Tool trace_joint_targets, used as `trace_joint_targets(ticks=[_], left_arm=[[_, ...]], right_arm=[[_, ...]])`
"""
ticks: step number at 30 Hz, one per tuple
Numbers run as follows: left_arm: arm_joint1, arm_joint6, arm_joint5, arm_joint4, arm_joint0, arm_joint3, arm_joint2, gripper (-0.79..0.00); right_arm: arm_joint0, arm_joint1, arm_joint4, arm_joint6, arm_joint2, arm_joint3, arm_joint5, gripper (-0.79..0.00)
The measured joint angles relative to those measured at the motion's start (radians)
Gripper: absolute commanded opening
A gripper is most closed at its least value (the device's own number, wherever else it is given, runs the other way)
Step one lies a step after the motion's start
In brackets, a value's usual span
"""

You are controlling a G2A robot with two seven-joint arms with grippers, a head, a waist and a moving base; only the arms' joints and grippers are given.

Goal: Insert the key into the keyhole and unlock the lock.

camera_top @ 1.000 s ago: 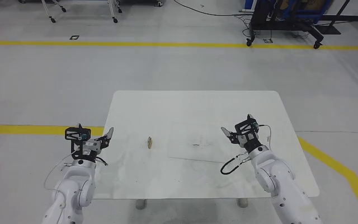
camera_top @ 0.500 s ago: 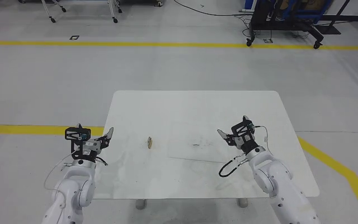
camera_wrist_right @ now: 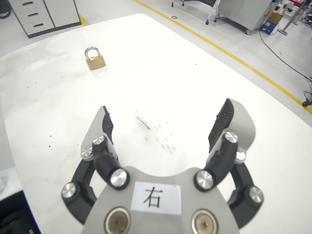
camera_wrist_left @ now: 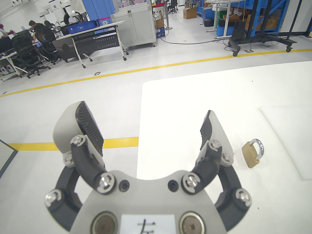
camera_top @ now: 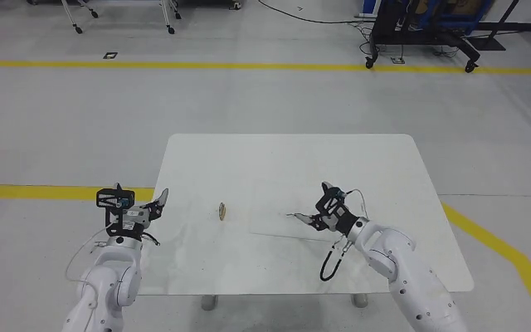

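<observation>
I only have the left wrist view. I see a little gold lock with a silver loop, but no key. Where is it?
Observer: The thin grey metal key lies flat on the white table, apart from the brass padlock, toward the right arm's side.
Operator: Is anything holding it?
Observer: No. The right end effector is open, and the key lies in line with the gap between its fingers, ungripped.
</observation>
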Motion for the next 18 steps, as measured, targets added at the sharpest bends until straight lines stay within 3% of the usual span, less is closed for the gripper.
trace_joint_targets(ticks=[4, 7, 10, 12, 17, 18], left_arm=[[0.0, 0.0, 0.0, 0.0, 0.0, 0.0, 0.0, 0.0], [0.0, 0.0, 0.0, 0.0, 0.0, 0.0, 0.0, 0.0], [0.0, 0.0, 0.0, 0.0, 0.0, 0.0, 0.0, 0.0], [0.0, 0.0, 0.0, 0.0, 0.0, 0.0, 0.0, 0.0], [0.0, 0.0, 0.0, 0.0, 0.0, 0.0, 0.0, 0.0], [0.0, 0.0, 0.0, 0.0, 0.0, 0.0, 0.0, 0.0]], right_arm=[[0.034, 0.007, 0.035, 0.014, -0.011, 0.036, -0.162, 0.0], [0.064, 0.013, 0.038, 0.033, -0.021, 0.064, -0.268, -0.114], [0.096, 0.013, -0.011, 0.068, -0.047, 0.084, -0.276, -0.286], [0.122, 0.012, -0.034, 0.087, -0.072, 0.102, -0.29, -0.234], [0.221, 0.001, -0.063, 0.157, -0.139, 0.187, -0.286, -0.311], [0.237, -0.001, -0.067, 0.168, -0.151, 0.2, -0.284, -0.296]])
